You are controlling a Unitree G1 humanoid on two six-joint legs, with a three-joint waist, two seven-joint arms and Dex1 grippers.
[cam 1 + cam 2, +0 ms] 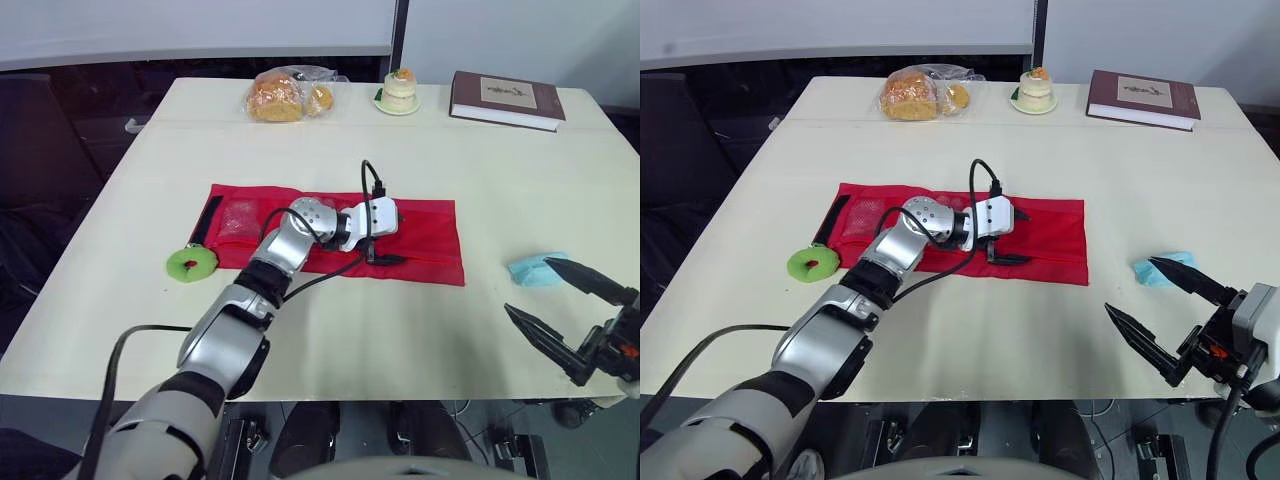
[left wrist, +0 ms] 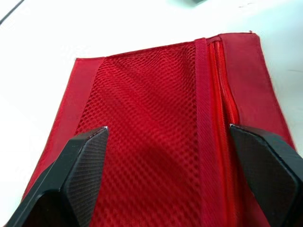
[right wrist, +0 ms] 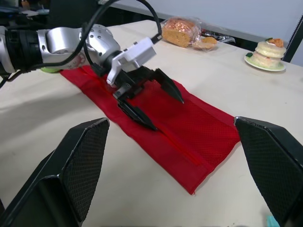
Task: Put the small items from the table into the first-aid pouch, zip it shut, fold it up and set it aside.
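Observation:
The red first-aid pouch (image 1: pixel 430 235) lies unfolded and flat across the middle of the table, with its mesh side (image 2: pixel 142 118) up and its zipper (image 2: pixel 222 94) running lengthwise. My left gripper (image 1: pixel 395 238) hovers low over the pouch's middle, open, with nothing between its fingers. A pale item (image 1: pixel 240 218) shows through the mesh near the pouch's left end. A green round item (image 1: pixel 191 263) sits on the table just off that end. A light blue item (image 1: pixel 535 270) lies at the right. My right gripper (image 1: pixel 530 285) stands open beside it, near the front edge.
Along the far edge stand a bag of bread (image 1: pixel 285 95), a small cake on a plate (image 1: pixel 399 92) and a dark red book (image 1: pixel 506 100). A black strap (image 1: pixel 208 220) lies at the pouch's left end.

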